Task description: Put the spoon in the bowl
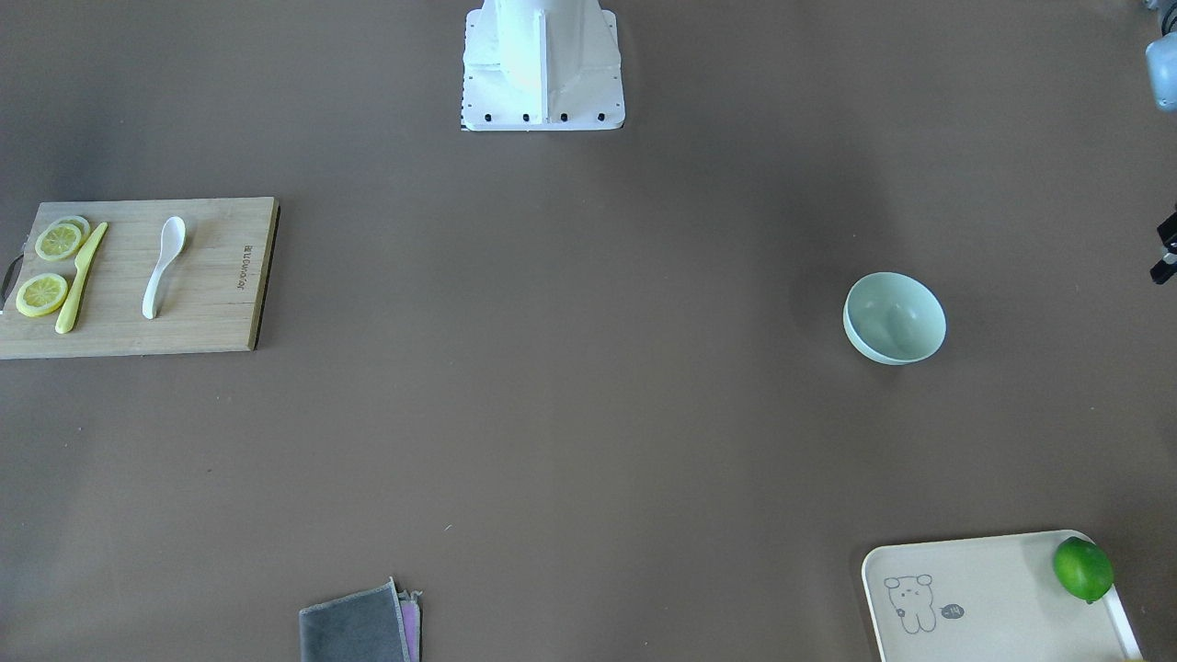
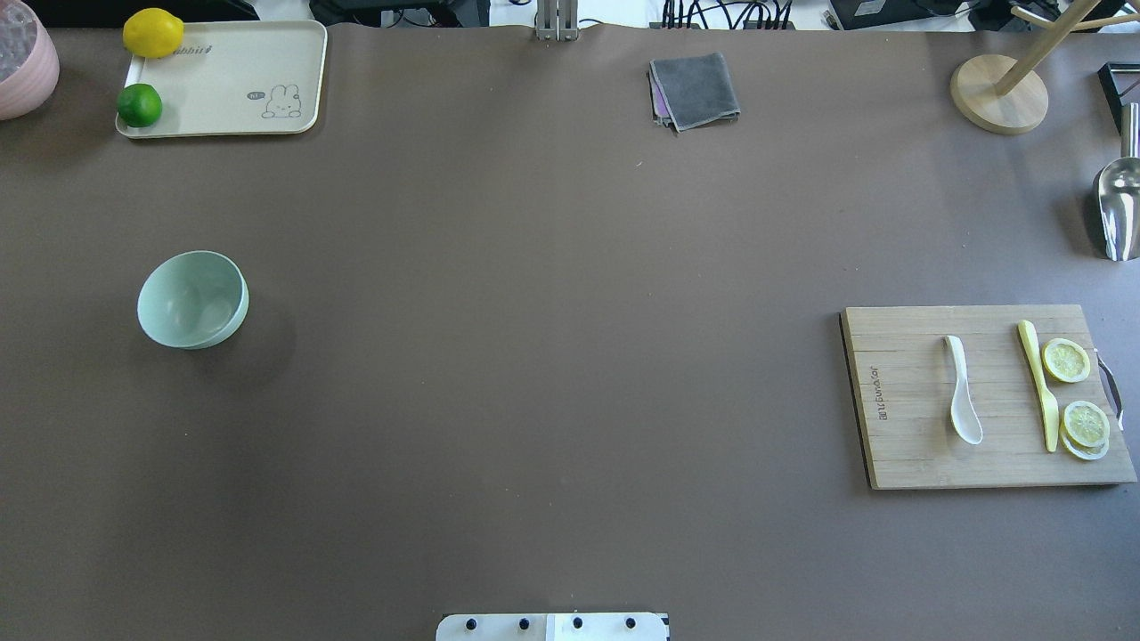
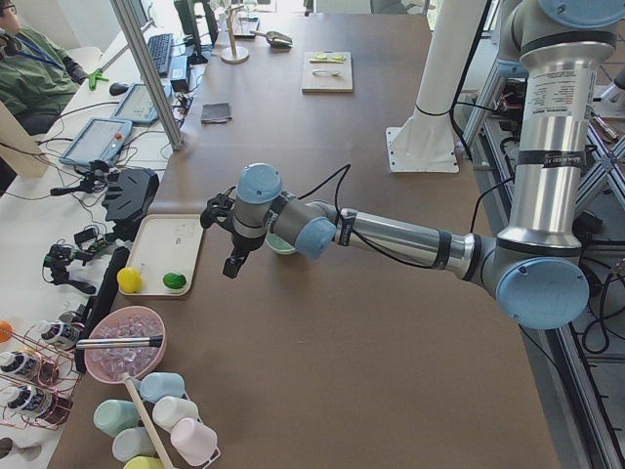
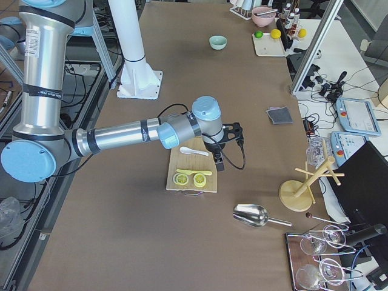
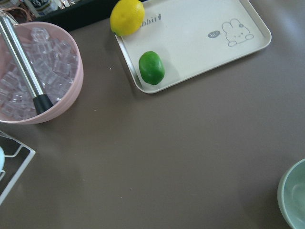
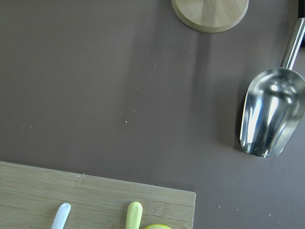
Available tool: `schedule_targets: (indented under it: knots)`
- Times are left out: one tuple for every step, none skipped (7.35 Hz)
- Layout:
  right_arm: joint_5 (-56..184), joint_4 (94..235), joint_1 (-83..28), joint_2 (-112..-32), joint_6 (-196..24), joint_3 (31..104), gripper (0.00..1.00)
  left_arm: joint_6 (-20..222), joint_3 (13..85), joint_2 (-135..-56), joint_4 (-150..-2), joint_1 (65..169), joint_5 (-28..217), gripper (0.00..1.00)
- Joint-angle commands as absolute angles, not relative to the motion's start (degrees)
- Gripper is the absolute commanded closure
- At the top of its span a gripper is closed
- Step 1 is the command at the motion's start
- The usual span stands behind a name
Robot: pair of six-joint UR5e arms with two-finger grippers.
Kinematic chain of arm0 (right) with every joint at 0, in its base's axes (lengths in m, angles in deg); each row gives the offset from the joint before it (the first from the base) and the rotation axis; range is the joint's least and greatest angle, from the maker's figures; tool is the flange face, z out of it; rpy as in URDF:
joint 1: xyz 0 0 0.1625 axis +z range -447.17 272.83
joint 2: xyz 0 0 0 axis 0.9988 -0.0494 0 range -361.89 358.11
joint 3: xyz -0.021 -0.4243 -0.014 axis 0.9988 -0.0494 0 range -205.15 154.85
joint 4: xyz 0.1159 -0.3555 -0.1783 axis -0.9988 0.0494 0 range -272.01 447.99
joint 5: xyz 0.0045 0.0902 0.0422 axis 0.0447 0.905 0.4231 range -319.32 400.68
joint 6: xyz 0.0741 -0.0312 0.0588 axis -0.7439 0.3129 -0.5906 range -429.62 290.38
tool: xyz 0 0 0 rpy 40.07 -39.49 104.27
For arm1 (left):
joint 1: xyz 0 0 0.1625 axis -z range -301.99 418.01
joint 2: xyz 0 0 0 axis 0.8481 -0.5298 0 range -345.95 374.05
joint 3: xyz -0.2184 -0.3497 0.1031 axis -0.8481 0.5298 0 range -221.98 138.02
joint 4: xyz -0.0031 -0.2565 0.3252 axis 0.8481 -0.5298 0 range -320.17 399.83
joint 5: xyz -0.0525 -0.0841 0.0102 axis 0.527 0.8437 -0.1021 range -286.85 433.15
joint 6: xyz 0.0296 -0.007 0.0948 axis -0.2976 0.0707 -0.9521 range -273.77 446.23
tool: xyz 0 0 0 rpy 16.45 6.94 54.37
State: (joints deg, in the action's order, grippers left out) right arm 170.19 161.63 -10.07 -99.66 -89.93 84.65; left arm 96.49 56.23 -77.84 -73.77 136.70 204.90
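The white spoon [image 1: 162, 267] lies on a wooden cutting board [image 1: 221, 276], its scoop toward the robot. It also shows in the overhead view [image 2: 962, 392], and its handle tip shows in the right wrist view [image 6: 61, 214]. The mint-green bowl [image 1: 894, 317] stands empty and upright on the far side of the table [image 2: 192, 298]; its rim shows in the left wrist view [image 5: 293, 195]. My left gripper [image 3: 232, 266] hangs high beside the bowl, on the tray's side. My right gripper [image 4: 219, 163] hangs above the board's outer edge. Both are open.
A yellow knife [image 2: 1038, 383] and lemon slices [image 2: 1066, 361] share the board. A cream tray [image 2: 223, 80] holds a lime [image 2: 140, 105] and a lemon [image 2: 153, 32]. A pink ice bowl [image 5: 33, 76], a grey cloth [image 2: 695, 89], a metal scoop [image 2: 1118, 209] and a wooden stand [image 2: 997, 93] sit along the edges.
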Motion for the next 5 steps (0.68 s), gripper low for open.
schedule_targets:
  knots:
    - [164.99,155.71,-18.31,-99.27,-104.26,84.37,0.00,110.13,51.74,-78.24,-86.39,126.35,204.55,0.02]
    - [161.56,153.23,-22.27,-99.53,-109.56,84.36,0.00,117.53,49.36,-78.59,-92.99,121.69,204.46,0.02]
    - [161.09,152.86,-23.26,-99.71,-110.31,84.45,0.00,121.69,47.34,-79.29,-96.54,119.03,204.20,0.02]
    - [161.09,152.86,-23.45,-99.80,-110.31,84.45,0.00,122.60,45.58,-79.38,-98.84,116.48,201.15,0.02]
    - [161.09,152.86,-23.54,-99.89,-110.31,84.45,0.00,122.96,43.56,-79.47,-100.95,114.98,199.73,0.17]
